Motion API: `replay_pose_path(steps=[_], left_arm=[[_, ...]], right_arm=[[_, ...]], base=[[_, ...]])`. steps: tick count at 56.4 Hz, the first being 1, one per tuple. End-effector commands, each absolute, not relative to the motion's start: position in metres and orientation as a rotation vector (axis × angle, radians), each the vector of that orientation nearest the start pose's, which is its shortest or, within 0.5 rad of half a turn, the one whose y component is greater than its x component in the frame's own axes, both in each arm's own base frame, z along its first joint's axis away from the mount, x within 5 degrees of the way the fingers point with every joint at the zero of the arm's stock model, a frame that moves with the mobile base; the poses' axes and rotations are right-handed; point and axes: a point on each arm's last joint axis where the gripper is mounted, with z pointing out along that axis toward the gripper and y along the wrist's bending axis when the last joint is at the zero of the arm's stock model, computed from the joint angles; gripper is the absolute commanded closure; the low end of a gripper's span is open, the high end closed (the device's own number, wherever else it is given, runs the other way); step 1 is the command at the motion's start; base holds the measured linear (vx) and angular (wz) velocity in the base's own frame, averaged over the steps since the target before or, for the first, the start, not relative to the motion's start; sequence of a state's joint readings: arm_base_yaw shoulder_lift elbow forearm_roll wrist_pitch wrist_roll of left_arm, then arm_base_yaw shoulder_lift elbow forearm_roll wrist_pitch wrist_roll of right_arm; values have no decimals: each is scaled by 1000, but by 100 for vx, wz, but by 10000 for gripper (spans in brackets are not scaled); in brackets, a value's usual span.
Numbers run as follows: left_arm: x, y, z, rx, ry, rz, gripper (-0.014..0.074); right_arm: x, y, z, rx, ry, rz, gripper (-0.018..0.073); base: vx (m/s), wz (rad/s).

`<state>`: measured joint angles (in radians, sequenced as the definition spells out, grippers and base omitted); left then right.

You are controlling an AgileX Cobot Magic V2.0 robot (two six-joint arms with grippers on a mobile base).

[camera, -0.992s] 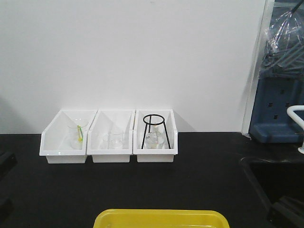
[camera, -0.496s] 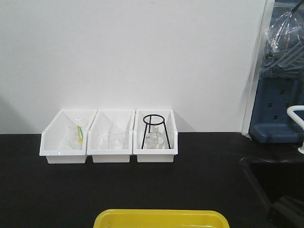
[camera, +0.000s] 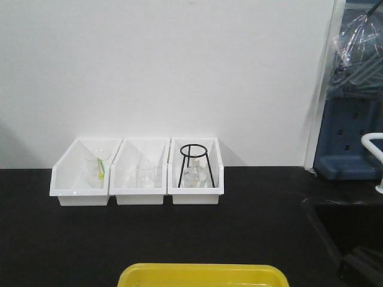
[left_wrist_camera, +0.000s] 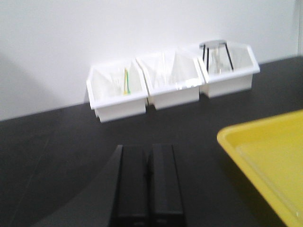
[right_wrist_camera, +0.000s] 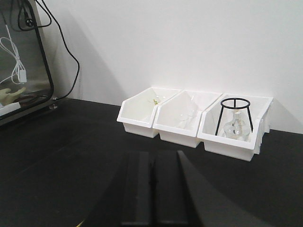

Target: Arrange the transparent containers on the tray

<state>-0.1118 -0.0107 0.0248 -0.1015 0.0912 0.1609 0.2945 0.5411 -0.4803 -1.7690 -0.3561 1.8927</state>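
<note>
Front view: black tabletop (camera: 251,221) runs up to a plain white wall (camera: 167,66); the yellow tray (camera: 202,275) sits at the near edge, only its far rim showing
Bins: three white bins (camera: 139,172) stand side by side, touching, against the wall
Left bin: holds a clear beaker (camera: 98,168) with a yellow-green stick in it
Middle bin: holds clear glassware, too faint to name
Right bin: holds a black wire tripod stand (camera: 194,162) over a clear flask
Room, right side: a blue holed panel (camera: 350,140) and crinkled clear plastic above it; a dark sink recess (camera: 350,230) is cut into the table
Room, left side: right wrist view shows a dark-framed cabinet (right_wrist_camera: 23,56) with black cables hanging beside it
Left gripper (left_wrist_camera: 147,184): black fingers pressed together with nothing between them, above bare tabletop, pointing toward the bins
Right gripper (right_wrist_camera: 154,189): black fingers likewise pressed together and holding nothing, above the table, facing the bins
Tray in left wrist view: its corner (left_wrist_camera: 265,156) lies to the right of the left gripper, apart from it; the part of its floor in view looks bare
Test tubes: cannot tell where they are in any view
</note>
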Motion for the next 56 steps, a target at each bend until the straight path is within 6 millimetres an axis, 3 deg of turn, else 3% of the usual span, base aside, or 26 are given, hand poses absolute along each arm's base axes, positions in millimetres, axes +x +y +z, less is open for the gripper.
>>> replay_pose_path(steps=[1, 56], left_arm=[[57, -6, 195, 101, 1503, -64, 596], [57, -6, 195, 101, 1506, -64, 596]], right_arm=[[101, 60, 335, -423, 1565, 545, 572], [101, 60, 335, -417, 1565, 552, 572]], base=[[0, 0], [0, 0]])
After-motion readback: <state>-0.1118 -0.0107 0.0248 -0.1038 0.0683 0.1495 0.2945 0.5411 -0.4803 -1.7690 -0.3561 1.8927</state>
